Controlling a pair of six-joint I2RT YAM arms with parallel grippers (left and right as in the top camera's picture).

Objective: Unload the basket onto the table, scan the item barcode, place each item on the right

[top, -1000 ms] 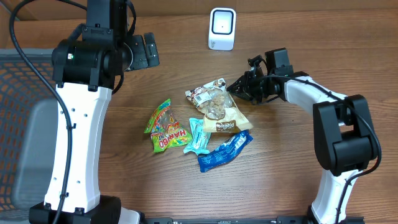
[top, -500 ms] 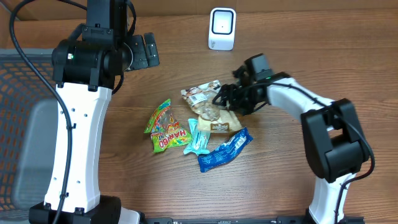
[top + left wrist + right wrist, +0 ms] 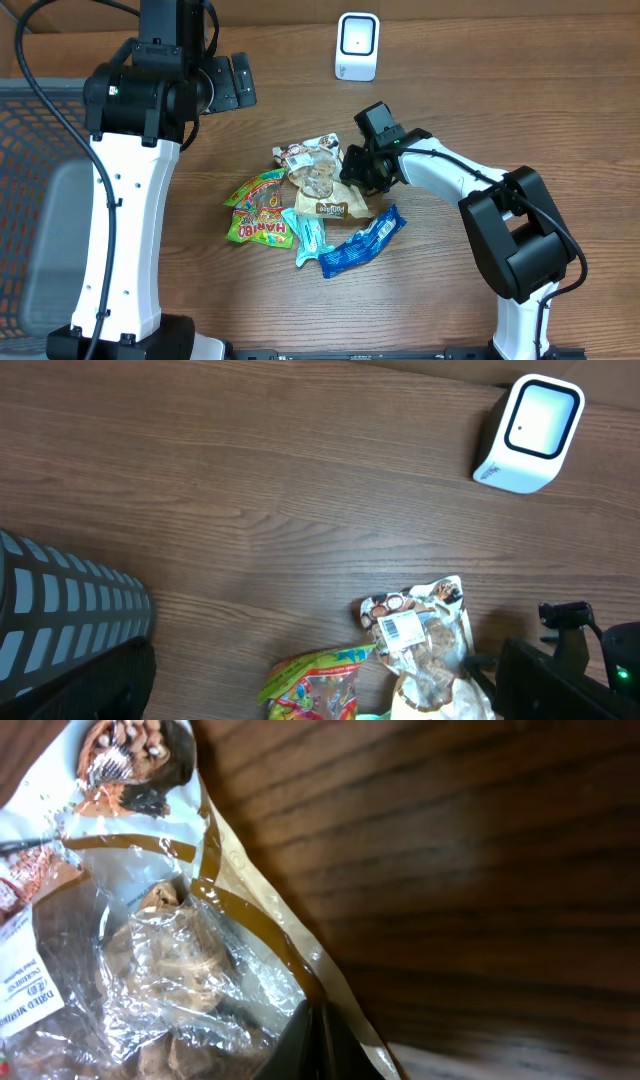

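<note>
Clear crinkled snack bag with gold trim (image 3: 322,180): lies mid-table on the heap of packets. Long axis is diagonal, white-label end pointing far-left, brown end near-right. Right claw (image 3: 353,172): fingers together, pushing against the bag's right seam. Left claw (image 3: 232,83): spread wide, holding nothing, well apart. Glossy green gummy pouch (image 3: 256,210) and blue foil wrapper (image 3: 362,240) adjoin. Boxy white scanner (image 3: 357,46) stands beyond on the wood-grain table (image 3: 450,290).

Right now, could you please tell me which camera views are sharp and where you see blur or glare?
Overhead view: evenly lit and sharp, with only soft shadows beside the clear plastic snack bag. Left wrist view: sharp across the brown wooden table. Right wrist view: very close, the wood grain is smeared and soft, and bright glints sit on the bag's crinkled film.
</note>
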